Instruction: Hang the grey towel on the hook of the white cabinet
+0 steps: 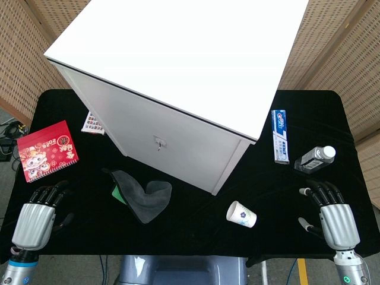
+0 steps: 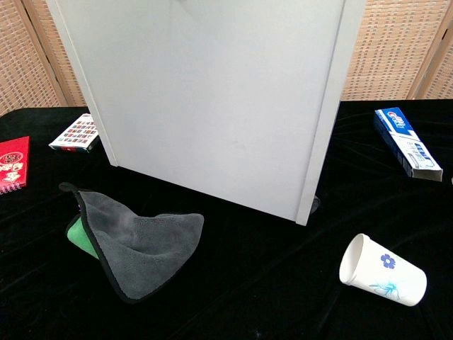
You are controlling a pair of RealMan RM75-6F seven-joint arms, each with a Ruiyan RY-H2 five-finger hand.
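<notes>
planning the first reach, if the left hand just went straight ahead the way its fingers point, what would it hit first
Most likely the red booklet. The left hand rests open near the table's front edge, fingers aimed forward and slightly right, with bare black cloth between. The grey towel lies well off to its right, outside that line. Depth is only approximate.

fluffy grey towel (image 2: 141, 244), smooth matt white cabinet (image 2: 212, 99), paper cup (image 2: 382, 270)

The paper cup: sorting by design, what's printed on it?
Blue flower on the white paper cup; clearest in chest view.
</notes>
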